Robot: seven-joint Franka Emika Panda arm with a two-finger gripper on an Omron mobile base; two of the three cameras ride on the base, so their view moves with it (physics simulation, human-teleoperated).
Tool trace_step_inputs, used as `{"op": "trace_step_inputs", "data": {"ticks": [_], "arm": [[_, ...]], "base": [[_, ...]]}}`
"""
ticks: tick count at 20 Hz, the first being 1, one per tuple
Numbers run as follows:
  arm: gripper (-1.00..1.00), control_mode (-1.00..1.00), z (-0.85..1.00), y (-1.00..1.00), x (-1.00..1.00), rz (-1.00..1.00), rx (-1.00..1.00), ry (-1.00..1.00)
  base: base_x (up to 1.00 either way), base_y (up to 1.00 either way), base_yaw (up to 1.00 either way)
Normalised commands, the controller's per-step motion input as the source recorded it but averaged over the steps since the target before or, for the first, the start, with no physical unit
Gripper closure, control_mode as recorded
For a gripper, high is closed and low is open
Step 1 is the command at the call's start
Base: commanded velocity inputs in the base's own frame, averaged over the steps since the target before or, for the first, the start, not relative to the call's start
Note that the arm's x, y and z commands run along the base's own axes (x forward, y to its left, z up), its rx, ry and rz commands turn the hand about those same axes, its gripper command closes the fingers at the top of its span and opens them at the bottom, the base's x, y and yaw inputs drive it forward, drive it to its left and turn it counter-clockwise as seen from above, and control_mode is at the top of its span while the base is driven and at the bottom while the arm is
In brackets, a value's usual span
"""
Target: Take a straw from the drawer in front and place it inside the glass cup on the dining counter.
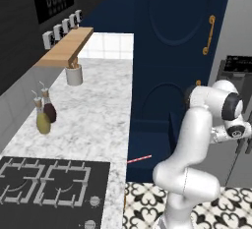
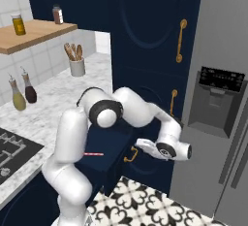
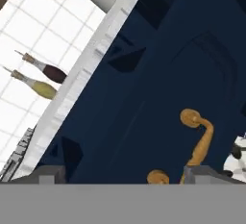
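The hand is standing released, just beside the gold handle. The straw is lying in the pulled-out drawer.

The arm is glossy white, built of rounded tubular segments with dark grey joint rings. Its pincer ends in 2 small grey blocky finger tips.

A white-grey marble counter is seen carrying a black stove at its near end, two bottles by the tiled wall, and a white crock under a wooden shelf.
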Motion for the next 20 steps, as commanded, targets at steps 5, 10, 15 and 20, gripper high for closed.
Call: {"op": "trace_step_inputs", "data": {"ticks": [5, 10, 15, 20], "arm": [[-1.0, -1.0, 0.9, 0.97, -0.02, -0.18, -0.39, 0.01], [-1.0, -1.0, 0.47, 1.0, 0.01, -0.17, -0.41, 0.09], [-1.0, -1.0, 0.01, 0.73, 0.27, -0.14, -0.35, 0.14], [-1.0, -1.0, -0.17, 0.32, 0.34, -0.16, -0.32, 0.16]], "base": [[0.0, 0.0, 0.0], [0.0, 0.0, 0.0], [0.0, 0.0, 0.0], [0.0, 0.0, 0.0]]}}
